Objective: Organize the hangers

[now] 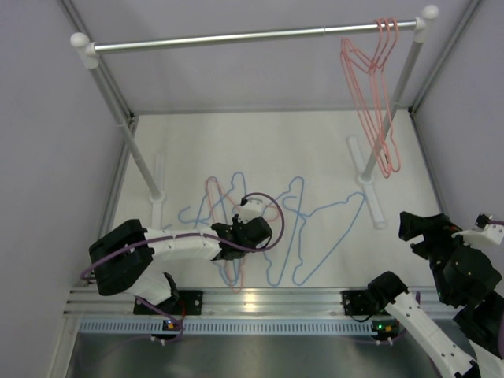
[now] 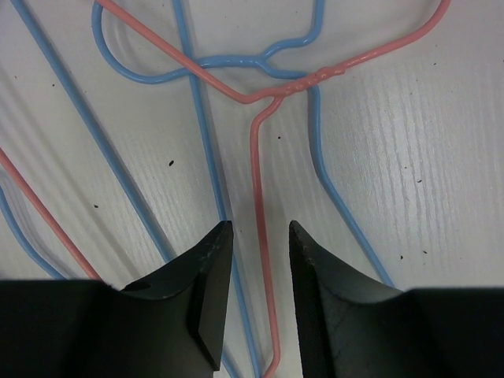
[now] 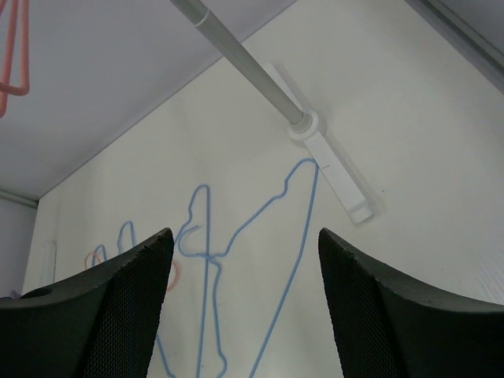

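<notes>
Left gripper: the left gripper (image 2: 260, 230) points down, low over the worktop (image 2: 409, 157), its jaws apart and closed on nothing.
Between its jaws: one straight wire of a pink hanger (image 2: 257, 189) runs up the gap; the wrist view shows bare worktop on both sides of it, so the fingers straddle the wire without pinching it.
That pink hanger: it lies flat, its twisted neck just above the fingertips at the upper middle of the wrist view, crossing over blue wire there.
Blue hangers: several light blue hangers (image 1: 327, 216) lie flat and overlapping at the centre of the overhead view, tangled with the pink one; an exact count cannot be made.
Right gripper: the right gripper (image 3: 246, 236) is raised at the lower right of the overhead view, well apart from the pile, jaws wide with nothing between them.
Hung hangers: what look like three pink hangers (image 1: 376, 118) hang by their hooks at the right end of the silver rail (image 1: 236, 37), upper right.
Rail stand: the right post (image 3: 236, 55) meets a white foot (image 3: 335, 169) on the worktop, near the outermost blue hanger.
</notes>
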Available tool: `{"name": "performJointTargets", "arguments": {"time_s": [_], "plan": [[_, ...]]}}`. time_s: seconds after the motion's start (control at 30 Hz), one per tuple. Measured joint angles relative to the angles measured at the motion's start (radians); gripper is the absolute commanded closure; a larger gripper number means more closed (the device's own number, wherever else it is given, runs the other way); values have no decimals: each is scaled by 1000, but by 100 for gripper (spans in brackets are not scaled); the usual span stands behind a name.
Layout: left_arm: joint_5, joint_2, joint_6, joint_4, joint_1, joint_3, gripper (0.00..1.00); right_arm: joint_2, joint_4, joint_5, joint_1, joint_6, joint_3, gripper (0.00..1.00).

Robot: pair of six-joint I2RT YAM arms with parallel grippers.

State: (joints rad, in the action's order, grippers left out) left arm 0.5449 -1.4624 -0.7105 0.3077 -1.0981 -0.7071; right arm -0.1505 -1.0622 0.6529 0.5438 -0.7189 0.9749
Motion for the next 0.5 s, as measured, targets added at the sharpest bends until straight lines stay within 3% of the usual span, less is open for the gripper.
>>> {"name": "performJointTargets", "arguments": {"time_s": [0.5], "plan": [[-6, -66, 6, -10, -1, -27, 65, 0, 0, 0, 0, 0, 0, 28]]}}
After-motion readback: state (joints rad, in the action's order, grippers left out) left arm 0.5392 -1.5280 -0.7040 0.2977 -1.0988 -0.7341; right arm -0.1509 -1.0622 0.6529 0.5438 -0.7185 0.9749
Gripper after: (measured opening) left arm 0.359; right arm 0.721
